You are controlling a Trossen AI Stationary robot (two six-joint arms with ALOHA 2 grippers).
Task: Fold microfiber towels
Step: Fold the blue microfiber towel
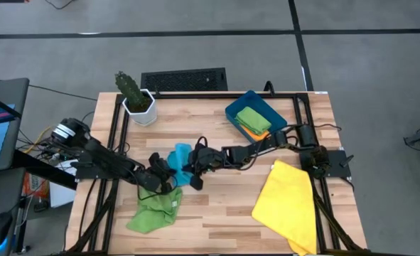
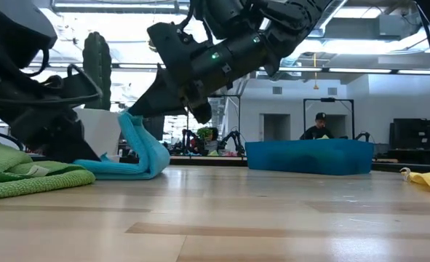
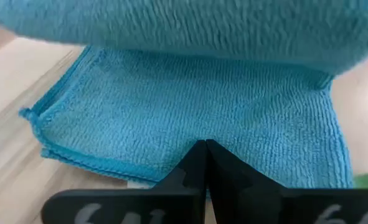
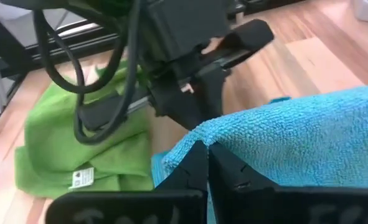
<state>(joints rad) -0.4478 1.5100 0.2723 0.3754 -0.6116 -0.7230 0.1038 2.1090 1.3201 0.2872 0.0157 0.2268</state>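
Observation:
The light blue towel (image 1: 181,159) lies mid-table between my two grippers, partly folded; its lower layers rest flat on the wood (image 2: 131,169) and one part rises from them (image 2: 133,125). My left gripper (image 1: 164,173) is shut at the towel's left end. My right gripper (image 1: 193,169) is shut on the raised part. A green towel (image 1: 155,210) lies crumpled at the near left. The large yellow towel (image 1: 288,203) lies at the near right. Another green towel (image 1: 253,118) and the orange towel (image 1: 251,132) lie in the bin. My left gripper's shut fingertips (image 3: 206,155) sit on the towel's flat lower layers at their left edge, coming in low from the table's left. That part stays on the wood; whether a layer lies between the fingers is hidden by the fingers themselves. My right gripper pinches the upper layer at a folded edge (image 4: 195,134) between its two fingers, coming from the table's right and slanting down. The held part is lifted off the table and curves down to the layers below (image 2: 153,156).
A dark teal plastic bin (image 1: 232,111) stands at the far right. A potted cactus (image 1: 134,97) stands at the far left. A person (image 2: 318,129) sits in the room behind. Bare wood lies between the blue and yellow towels.

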